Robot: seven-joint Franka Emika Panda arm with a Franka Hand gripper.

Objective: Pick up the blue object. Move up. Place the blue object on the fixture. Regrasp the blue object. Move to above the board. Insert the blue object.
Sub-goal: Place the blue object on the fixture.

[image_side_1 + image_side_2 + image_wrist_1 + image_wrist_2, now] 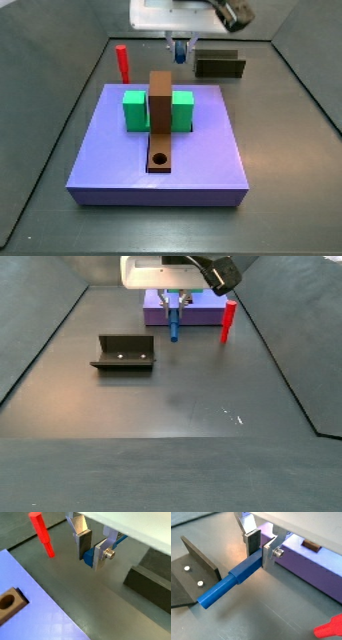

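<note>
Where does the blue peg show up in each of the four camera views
Wrist view: blue object shows as a sliver between the gripper fingers.
Wrist view: blue object juts out long from the gripper.
Side view: blue tip under the gripper.
Side view: hangs below the gripper.
Shared landmark: red peg.

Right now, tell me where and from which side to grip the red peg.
Grip the red peg on its thicker upper section, coming straight down from above: it stands upright on the floor, clear of the board. That is a judgement. The gripper, beside the red peg, is already shut on the blue object.
</note>
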